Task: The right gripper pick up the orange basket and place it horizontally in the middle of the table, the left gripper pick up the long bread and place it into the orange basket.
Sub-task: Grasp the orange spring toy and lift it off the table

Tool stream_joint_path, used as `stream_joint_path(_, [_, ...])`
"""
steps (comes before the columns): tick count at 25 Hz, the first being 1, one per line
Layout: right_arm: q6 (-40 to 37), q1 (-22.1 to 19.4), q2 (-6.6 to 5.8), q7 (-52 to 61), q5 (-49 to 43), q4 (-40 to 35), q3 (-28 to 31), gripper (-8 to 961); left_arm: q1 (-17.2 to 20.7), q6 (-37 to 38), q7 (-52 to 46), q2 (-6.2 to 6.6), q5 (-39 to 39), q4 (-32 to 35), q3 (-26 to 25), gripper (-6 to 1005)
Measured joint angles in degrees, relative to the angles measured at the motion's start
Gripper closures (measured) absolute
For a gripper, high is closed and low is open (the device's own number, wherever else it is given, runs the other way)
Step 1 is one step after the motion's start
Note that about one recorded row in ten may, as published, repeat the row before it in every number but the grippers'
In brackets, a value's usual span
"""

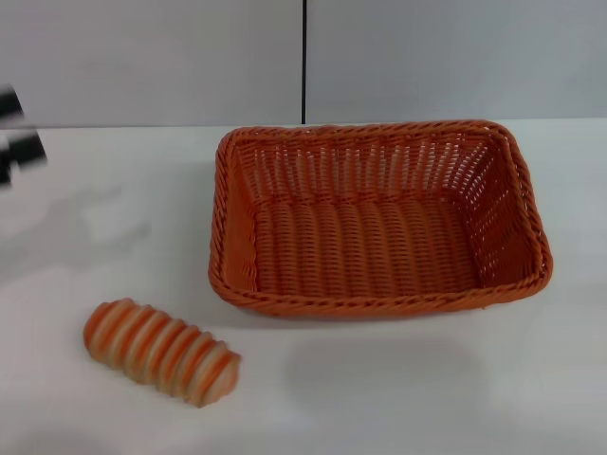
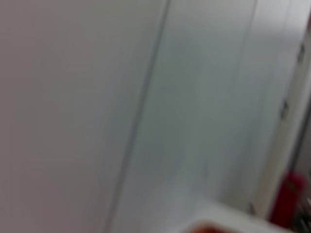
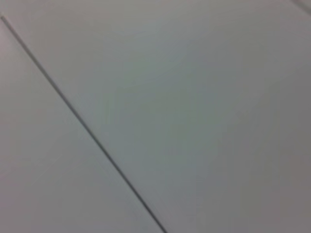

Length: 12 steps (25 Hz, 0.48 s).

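Note:
The orange basket (image 1: 379, 218) lies lengthwise across the middle of the white table (image 1: 427, 398), and nothing lies inside it. The long bread (image 1: 161, 353), tan with orange-brown ridges, rests on the table in front of the basket's left corner, apart from it. My left gripper (image 1: 19, 133) shows as a black shape at the far left edge, well above and behind the bread; its two fingers appear spread with nothing between them. The right gripper is out of view. A sliver of the basket rim (image 2: 209, 227) shows in the left wrist view.
A grey wall with a dark vertical seam (image 1: 304, 62) stands behind the table. Bare tabletop lies in front of and to the right of the basket. The right wrist view holds only a wall panel and a seam (image 3: 82, 126).

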Motion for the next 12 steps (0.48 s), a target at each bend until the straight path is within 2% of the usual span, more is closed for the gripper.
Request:
stream_joint_path(5, [-0.5,-1.0,-0.20,0.0,1.1,-0.6,0.1,496,0.1,1.0,-3.3,-0.50,10.7,2.8,-2.0,230])
stream_joint_path(7, [-0.5,-1.1,-0.27,0.0,1.6,-1.2,0.1,496,0.1,0.8,-3.6,-1.12,14.8,3.0,-3.5,231])
stream_joint_path(10, [-0.6,-1.0,-0.28,-0.1,1.7,-1.5,0.1,496,0.2,0.5,-3.1,-2.79,21.2,2.9,-7.1,232])
stream_joint_path(12, [-0.7,-0.8,-0.30,-0.1,1.6,-1.6,0.1,497,0.2,0.5,-3.0,-3.07,22.4,3.0,-7.4,232])
